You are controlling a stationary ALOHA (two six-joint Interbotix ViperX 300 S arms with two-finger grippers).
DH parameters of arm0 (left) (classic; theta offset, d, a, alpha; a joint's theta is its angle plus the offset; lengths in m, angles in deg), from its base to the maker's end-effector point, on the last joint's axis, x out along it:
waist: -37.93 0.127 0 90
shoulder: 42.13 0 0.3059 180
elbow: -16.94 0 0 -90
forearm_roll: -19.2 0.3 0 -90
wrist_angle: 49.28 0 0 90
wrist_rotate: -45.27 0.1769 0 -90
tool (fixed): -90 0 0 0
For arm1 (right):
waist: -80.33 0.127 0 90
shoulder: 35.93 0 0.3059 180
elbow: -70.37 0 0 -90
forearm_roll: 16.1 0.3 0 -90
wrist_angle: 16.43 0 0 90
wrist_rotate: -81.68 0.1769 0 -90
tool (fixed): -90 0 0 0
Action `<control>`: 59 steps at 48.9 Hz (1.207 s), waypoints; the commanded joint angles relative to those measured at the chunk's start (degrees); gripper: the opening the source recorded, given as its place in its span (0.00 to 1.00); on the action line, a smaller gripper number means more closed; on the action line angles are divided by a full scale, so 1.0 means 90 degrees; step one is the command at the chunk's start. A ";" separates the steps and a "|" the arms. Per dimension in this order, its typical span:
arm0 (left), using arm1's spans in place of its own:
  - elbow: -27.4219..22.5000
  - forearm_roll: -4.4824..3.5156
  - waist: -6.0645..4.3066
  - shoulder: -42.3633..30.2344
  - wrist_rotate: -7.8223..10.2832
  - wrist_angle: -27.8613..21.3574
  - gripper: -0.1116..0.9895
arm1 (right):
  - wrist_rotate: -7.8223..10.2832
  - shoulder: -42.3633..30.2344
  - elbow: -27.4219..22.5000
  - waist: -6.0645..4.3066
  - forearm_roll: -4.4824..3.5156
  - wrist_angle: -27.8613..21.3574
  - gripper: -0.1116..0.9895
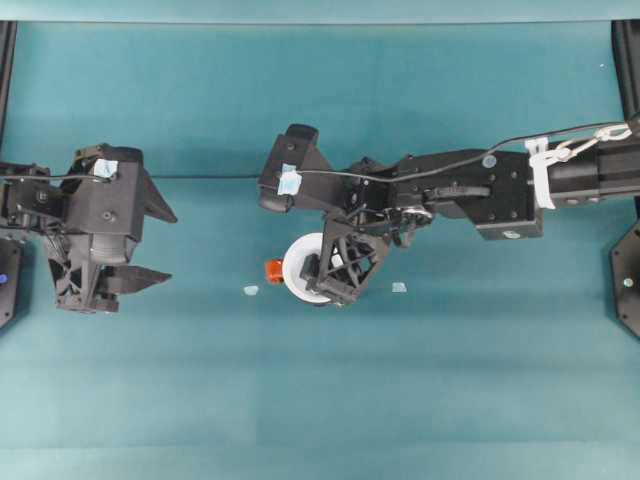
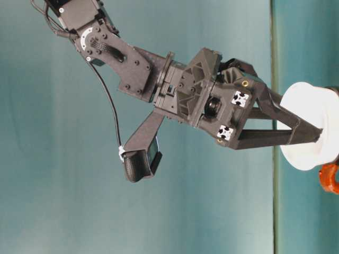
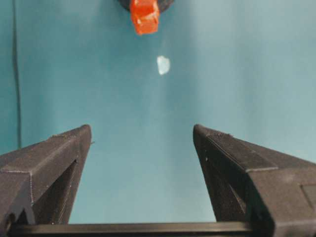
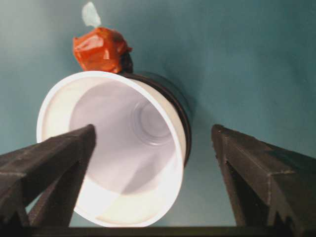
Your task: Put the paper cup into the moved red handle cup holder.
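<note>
We judged the task nearly done: the paper cup [image 4: 113,153] sat nested in the red handle cup holder [image 4: 168,101], its handle at 9 o'clock overhead, the right end effector [image 1: 335,268] open astride the rim, leaving only withdrawal, while the left end effector [image 1: 140,245] stood open at 9 o'clock, well apart.

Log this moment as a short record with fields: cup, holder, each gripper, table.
paper cup: white, sitting inside the holder, rim above it
red handle cup holder: black, red tab pointing away from the right wrist camera
right gripper: open, one finger over the cup's mouth, one outside
left gripper: open, empty, apart from the cup
table: teal, two small pale scraps
</note>
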 commanded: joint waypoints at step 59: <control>-0.0020 0.0010 -0.0010 0.0127 0.0000 0.0000 0.90 | -0.0420 0.2383 0.0762 0.0020 -0.0313 0.0566 0.88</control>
